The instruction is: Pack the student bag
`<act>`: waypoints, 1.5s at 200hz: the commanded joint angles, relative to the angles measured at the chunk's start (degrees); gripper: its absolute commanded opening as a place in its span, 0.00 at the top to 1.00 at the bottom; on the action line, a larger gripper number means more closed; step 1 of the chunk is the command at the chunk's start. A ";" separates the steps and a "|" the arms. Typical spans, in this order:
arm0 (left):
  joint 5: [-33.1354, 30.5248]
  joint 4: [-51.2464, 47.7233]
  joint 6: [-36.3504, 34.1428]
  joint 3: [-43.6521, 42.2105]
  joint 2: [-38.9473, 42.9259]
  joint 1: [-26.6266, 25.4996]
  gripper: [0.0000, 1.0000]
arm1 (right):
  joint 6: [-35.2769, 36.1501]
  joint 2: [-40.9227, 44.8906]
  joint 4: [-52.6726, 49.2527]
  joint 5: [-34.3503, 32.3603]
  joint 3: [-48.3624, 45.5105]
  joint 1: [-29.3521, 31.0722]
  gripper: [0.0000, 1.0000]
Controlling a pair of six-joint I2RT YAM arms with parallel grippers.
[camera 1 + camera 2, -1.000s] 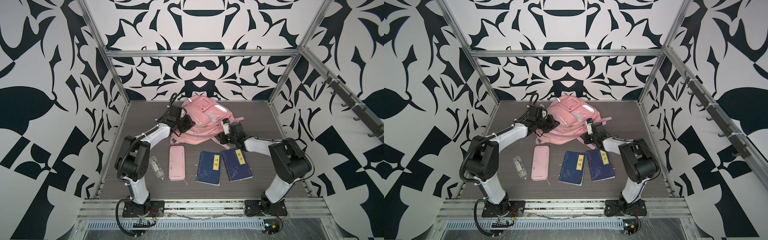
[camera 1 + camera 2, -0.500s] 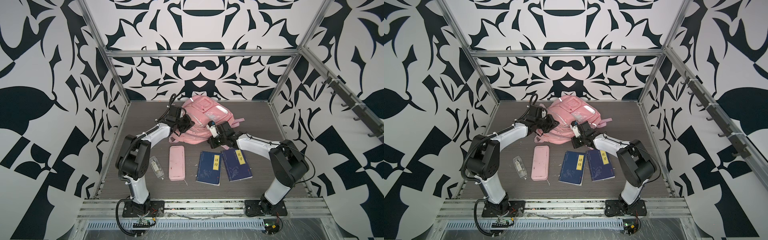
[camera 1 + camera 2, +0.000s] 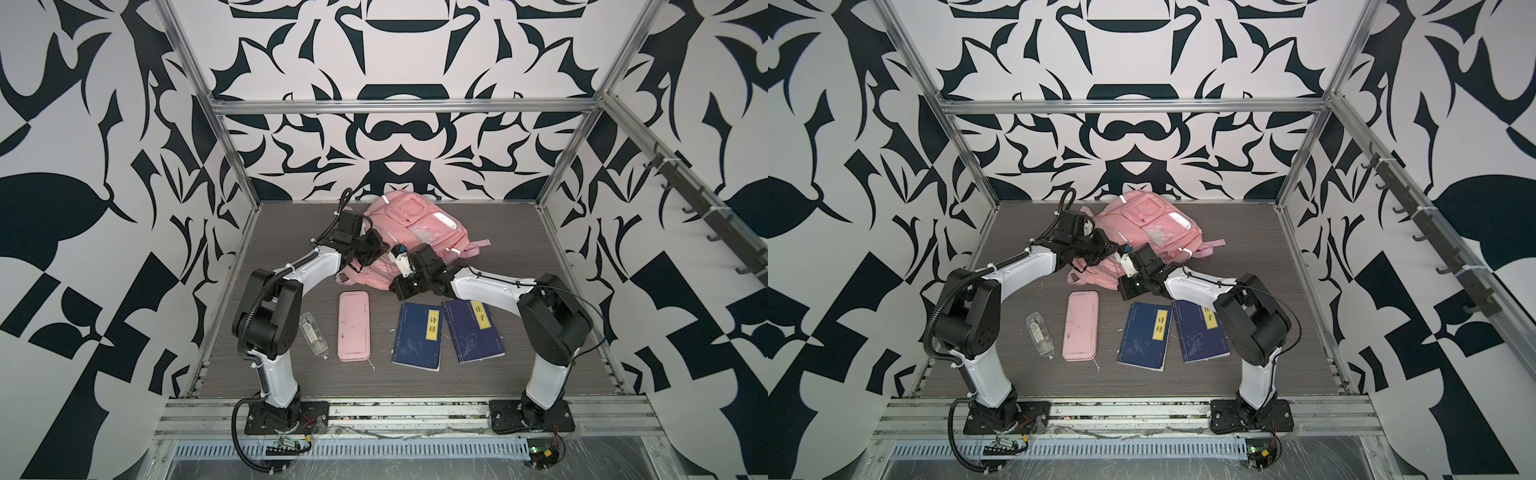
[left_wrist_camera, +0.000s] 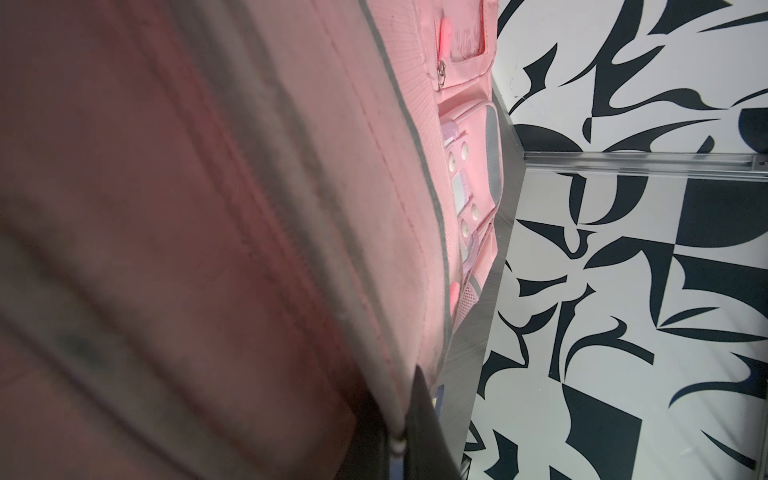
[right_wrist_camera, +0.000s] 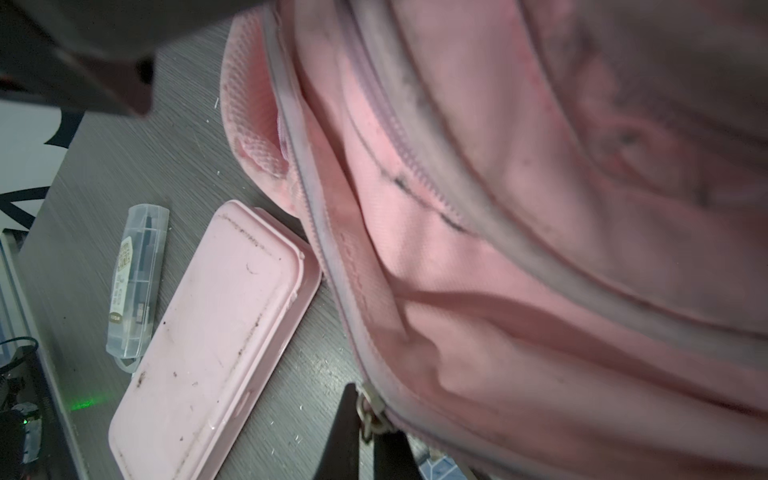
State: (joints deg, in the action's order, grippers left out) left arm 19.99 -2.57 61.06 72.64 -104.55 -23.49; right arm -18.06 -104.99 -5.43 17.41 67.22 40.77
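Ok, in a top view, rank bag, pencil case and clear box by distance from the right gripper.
1. bag, touching: the right gripper is shut on its zipper pull.
2. pencil case, front-left of the gripper.
3. clear box, farther left again.

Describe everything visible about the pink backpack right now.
The backpack is soft pink fabric, smudged with dark marks, with zipped front pockets, silver strips and a clear patch. It lies slumped at the back of the table, front up, straps trailing. The right hand is shut on a zip pull at its near edge; the left hand pinches its side fabric.
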 commanded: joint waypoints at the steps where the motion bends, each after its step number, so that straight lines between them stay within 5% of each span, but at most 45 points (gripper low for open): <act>1: -1.88 2.75 -3.63 2.56 0.84 0.62 0.90 | -2.40 3.07 -0.52 3.77 0.54 0.63 1.00; 34: -2.21 -3.22 -10.01 3.28 3.16 2.66 0.63 | -2.87 7.67 -3.30 3.41 -2.44 -2.21 1.00; 61: -3.31 -8.34 -14.87 4.15 4.65 4.45 0.53 | -3.31 12.52 -6.12 3.41 -6.25 -6.40 1.00; 97: -6.63 -13.94 -21.06 7.09 2.90 4.76 0.53 | -0.79 18.32 -13.61 1.56 -8.79 -12.78 1.00; 140: -1.98 -17.36 -22.86 13.87 -6.27 3.94 0.56 | 2.19 21.36 -21.05 -0.09 -8.71 -19.51 1.00; 195: -1.84 -25.56 -28.92 26.93 -16.52 0.04 0.55 | 1.64 19.82 -23.20 0.52 -7.91 -19.70 1.00; 300: -7.67 -26.14 -32.73 26.74 -18.59 -0.22 0.54 | 1.09 19.01 -21.45 1.48 -10.97 -19.33 1.00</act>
State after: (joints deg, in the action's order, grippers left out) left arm 13.61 -26.92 30.20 99.24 -122.34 -23.90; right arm -17.21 -86.26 -28.10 17.39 56.45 20.88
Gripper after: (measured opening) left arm 0.462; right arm 0.091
